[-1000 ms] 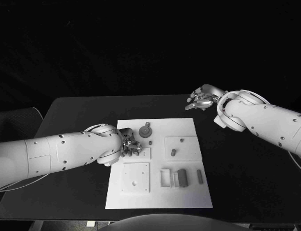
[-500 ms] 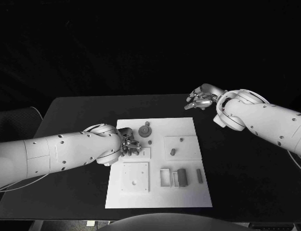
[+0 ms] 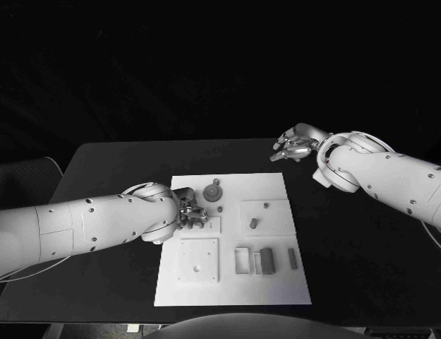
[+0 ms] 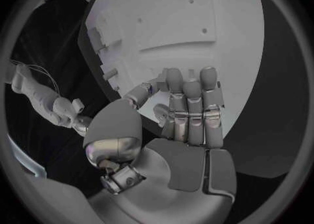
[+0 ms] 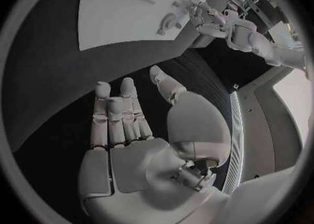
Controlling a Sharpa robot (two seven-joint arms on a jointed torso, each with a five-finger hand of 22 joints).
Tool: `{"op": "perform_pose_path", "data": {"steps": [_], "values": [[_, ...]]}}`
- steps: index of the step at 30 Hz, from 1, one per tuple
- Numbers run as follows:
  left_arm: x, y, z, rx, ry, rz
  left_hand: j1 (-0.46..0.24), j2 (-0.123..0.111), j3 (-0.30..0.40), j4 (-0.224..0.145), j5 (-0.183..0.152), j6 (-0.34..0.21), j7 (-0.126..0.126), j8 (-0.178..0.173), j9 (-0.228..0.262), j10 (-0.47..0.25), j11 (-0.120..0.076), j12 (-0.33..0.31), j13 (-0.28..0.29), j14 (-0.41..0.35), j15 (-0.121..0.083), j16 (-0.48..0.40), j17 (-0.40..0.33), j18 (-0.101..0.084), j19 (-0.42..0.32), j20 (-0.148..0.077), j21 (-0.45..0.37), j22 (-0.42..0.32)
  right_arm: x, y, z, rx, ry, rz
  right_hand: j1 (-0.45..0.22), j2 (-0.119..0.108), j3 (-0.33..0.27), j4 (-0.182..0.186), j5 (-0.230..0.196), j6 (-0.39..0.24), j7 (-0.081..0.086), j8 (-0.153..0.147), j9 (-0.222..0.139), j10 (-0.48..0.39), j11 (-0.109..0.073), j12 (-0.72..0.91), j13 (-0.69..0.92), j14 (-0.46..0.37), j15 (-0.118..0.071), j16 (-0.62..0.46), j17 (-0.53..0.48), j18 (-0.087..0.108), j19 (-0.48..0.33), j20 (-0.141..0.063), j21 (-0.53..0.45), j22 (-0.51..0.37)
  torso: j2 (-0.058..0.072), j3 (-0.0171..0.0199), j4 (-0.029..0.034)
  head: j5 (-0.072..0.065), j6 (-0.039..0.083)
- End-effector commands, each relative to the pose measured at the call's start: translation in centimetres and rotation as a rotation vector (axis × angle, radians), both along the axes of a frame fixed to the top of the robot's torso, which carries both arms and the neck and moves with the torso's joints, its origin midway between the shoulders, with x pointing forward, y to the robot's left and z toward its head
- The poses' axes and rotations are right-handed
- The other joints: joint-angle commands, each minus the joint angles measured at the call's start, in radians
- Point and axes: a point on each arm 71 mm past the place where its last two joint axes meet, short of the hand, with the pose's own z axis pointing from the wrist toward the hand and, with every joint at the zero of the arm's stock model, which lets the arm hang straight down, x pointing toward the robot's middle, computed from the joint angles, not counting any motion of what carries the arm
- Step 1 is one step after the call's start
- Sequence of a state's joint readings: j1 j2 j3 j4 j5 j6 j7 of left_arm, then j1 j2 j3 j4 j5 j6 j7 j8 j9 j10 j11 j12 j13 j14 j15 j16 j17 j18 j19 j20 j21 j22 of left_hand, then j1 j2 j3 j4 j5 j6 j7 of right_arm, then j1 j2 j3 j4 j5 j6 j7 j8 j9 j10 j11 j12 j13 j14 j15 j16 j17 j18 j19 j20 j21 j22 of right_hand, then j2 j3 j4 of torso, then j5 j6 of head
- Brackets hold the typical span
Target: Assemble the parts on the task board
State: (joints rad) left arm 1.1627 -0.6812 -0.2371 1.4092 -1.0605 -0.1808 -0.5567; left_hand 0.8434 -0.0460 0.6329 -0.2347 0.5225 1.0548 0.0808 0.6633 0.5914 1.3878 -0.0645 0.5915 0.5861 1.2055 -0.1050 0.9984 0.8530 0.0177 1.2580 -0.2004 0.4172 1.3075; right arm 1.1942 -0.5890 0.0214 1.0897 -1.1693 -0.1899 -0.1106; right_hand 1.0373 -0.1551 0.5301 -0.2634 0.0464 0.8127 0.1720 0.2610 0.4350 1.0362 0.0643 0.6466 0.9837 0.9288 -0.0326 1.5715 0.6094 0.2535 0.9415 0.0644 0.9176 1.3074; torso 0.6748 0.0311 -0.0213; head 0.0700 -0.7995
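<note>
The white task board lies in the middle of the black table. Grey parts sit on it: a round one with a stem at the far side, small ones on the right raised square, and upright blocks near the front right. My left hand is over the board's left edge beside a small raised plate. In the left wrist view its fingers reach straight toward the board, one finger curls by the thumb, and any held part is hidden. My right hand hovers beyond the board's far right corner, fingers spread and empty.
A raised square plate with holes sits at the board's front left. Bare black table surrounds the board on all sides. My right forearm slants over the table's right part.
</note>
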Motion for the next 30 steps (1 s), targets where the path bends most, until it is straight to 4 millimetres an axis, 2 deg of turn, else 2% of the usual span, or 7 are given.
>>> {"op": "perform_pose_path", "data": {"steps": [1,30], "values": [[0.02,-0.08,0.11,-0.003,-0.019,-0.006,0.007,-0.003,0.04,-0.031,0.006,0.081,-0.083,0.007,-0.001,-0.007,-0.015,0.006,0.001,0.0,-0.007,0.008,-0.002,0.021,0.003,-0.008,0.005,0.025,-0.05,0.08,-0.03,-0.005,0.005,0.015,0.0,0.009,-0.007,0.001,0.004,0.001,0.007,0.003,-0.001,-0.004,0.003,0.006,-0.001,-0.005,-0.004,-0.005,-0.001,0.008,-0.008,-0.002,-0.003,0.011,0.0,-0.0002,0.0002,0.001,0.001],[-0.14,-0.14,0.24,-0.023,-0.05,0.004,0.012,-0.006,0.043,-0.036,0.021,0.08,-0.087,0.029,-0.007,-0.007,-0.019,0.024,0.0,0.0,-0.01,0.029,-0.016,0.021,0.004,-0.011,0.023,0.025,-0.07,-0.03,-0.07,-0.007,0.01,0.015,0.0,0.009,-0.008,0.002,0.005,0.0,0.007,0.003,-0.001,-0.005,0.003,0.007,-0.001,-0.006,-0.004,-0.004,-0.001,0.008,-0.008,-0.001,-0.004,0.012,0.0,0.0,-0.0001,0.003,0.001]]}}
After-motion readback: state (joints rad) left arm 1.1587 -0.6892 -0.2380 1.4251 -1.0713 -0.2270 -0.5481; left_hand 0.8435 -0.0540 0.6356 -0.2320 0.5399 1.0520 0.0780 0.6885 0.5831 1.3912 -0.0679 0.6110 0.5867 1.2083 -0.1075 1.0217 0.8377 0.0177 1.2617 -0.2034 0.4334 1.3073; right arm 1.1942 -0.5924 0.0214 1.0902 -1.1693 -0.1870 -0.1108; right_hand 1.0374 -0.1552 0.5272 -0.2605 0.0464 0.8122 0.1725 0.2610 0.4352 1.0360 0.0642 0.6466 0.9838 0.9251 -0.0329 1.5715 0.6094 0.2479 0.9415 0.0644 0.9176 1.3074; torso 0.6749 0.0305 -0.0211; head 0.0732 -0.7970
